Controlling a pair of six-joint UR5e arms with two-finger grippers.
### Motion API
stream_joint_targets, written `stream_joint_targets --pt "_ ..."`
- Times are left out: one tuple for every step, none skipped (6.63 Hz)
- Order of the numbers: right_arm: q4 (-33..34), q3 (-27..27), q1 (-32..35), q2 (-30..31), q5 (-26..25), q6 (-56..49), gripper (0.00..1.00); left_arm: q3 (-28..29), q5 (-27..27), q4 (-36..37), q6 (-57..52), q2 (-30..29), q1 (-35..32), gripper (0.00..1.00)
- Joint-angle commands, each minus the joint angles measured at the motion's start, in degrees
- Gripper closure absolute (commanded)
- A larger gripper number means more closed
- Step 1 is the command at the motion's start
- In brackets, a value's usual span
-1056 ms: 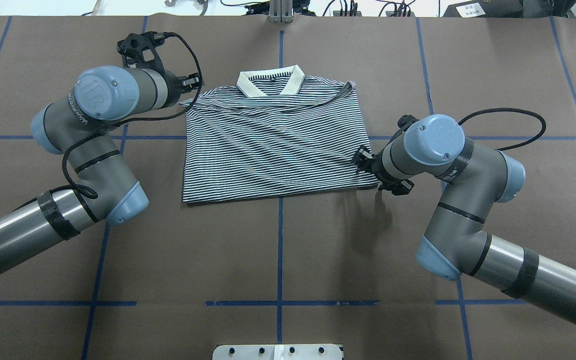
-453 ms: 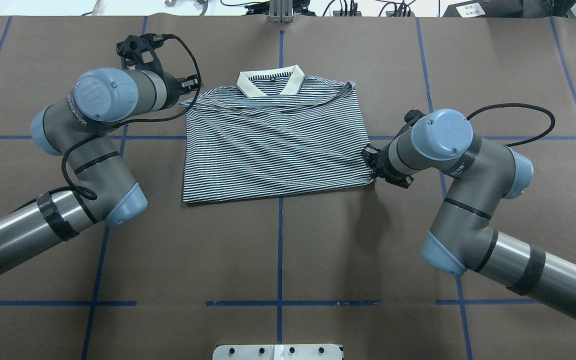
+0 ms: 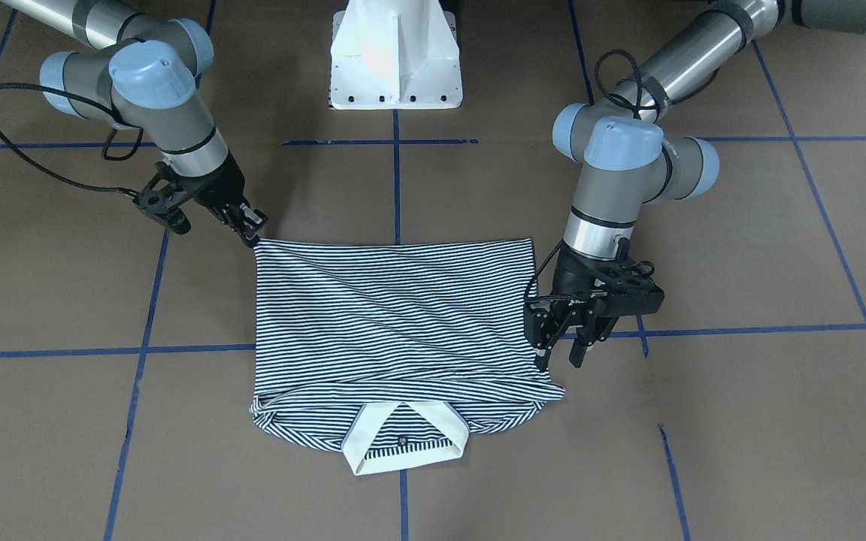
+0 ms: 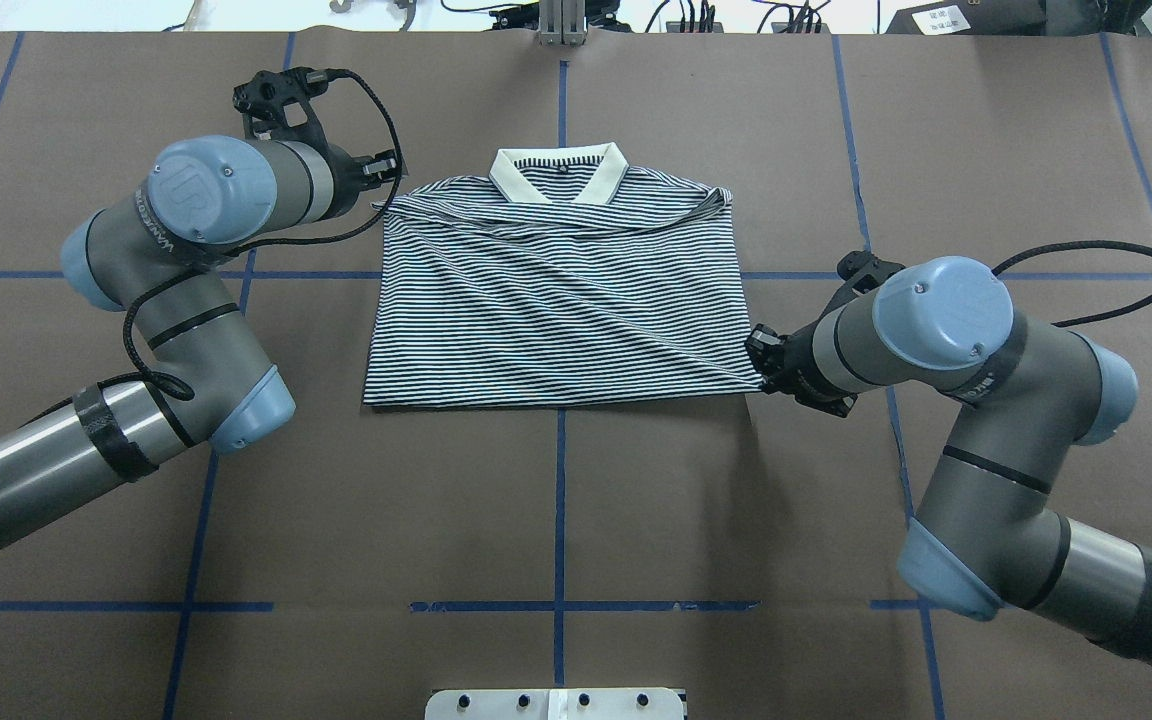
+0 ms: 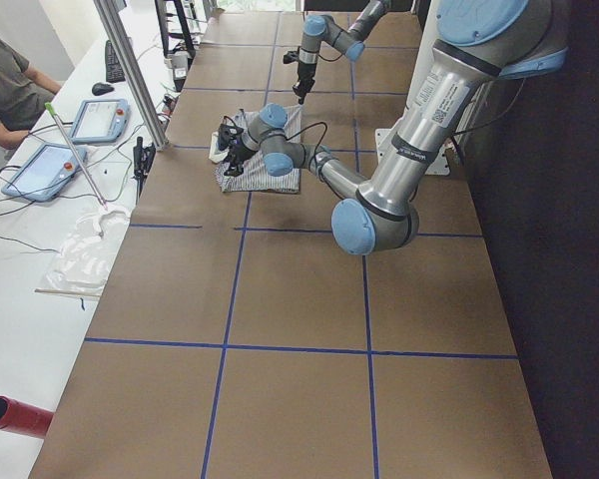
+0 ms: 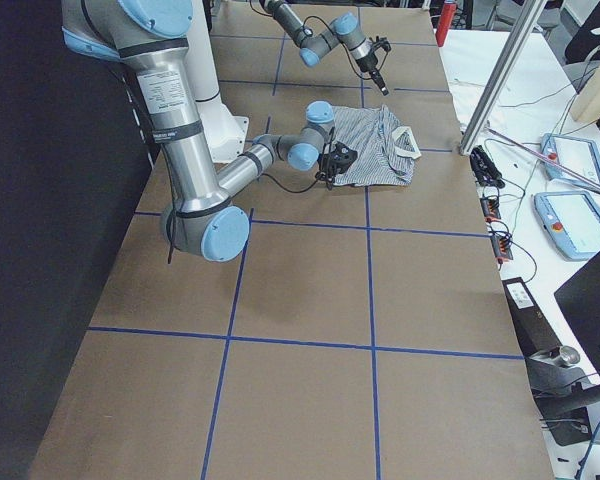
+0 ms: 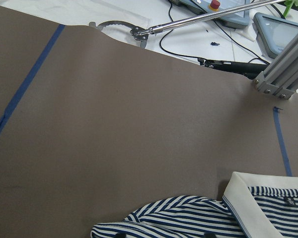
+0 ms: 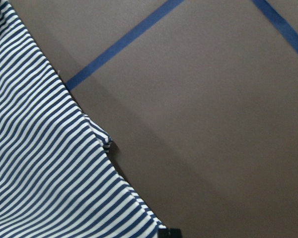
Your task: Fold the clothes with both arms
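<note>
Centre of counter (image 4: pixel 556 520): striped polo shirt (image 4: pixel 556 300), folded flat, collar (image 4: pixel 558 170) at far edge.
- Handling, judged: soft, light, limp; likely slides and wrinkles if dragged.
- Best hold: pinch corners or hem.
- Right gripper (image 3: pixel 254 231): clamped on near right hem corner.
- Left gripper (image 3: pixel 561 349): fingers apart beside far left shoulder, holding nothing.

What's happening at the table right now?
The polo shirt lies on the table folded into a rough rectangle, collar away from the robot. The right gripper has its jaws pinched on the near hem corner on its side. The left gripper hangs beside the shoulder edge, jaws open, holding nothing.
</note>
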State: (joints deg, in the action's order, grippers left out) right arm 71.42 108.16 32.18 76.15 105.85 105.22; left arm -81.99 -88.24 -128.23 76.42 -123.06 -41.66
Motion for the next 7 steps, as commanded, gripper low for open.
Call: stream_joint_targets --pt "0.2 11.4 -6.1 8.6 0.3 4.9 1.0 -0.2 0.0 0.0 0.3 -0.2 0.0 0.39" --pt "0.2 18.5 -12.3 14.1 0.4 8.5 1.0 -1.6 -0.2 0.0 0.2 -0.2 0.4 0.39" --pt "0.1 20.9 -17.4 17.1 3.0 10.7 1.0 -2.9 -0.3 -0.1 0.2 -0.2 1.9 0.39" --pt "0.1 20.9 -24.8 17.4 3.4 11.8 1.0 -6.0 -2.4 -0.1 3.7 0.4 4.5 0.39" --pt "0.0 20.8 -27.3 17.6 3.5 11.8 0.36 -10.6 -8.2 0.6 10.4 1.8 6.2 0.39" --pt "0.0 20.9 -26.0 17.4 3.6 11.9 0.0 -16.7 -8.5 0.6 13.5 6.5 8.9 0.39" --pt "-0.1 21.9 -24.8 16.9 3.1 12.0 0.0 -23.4 -8.7 0.9 14.3 10.7 9.4 0.38"
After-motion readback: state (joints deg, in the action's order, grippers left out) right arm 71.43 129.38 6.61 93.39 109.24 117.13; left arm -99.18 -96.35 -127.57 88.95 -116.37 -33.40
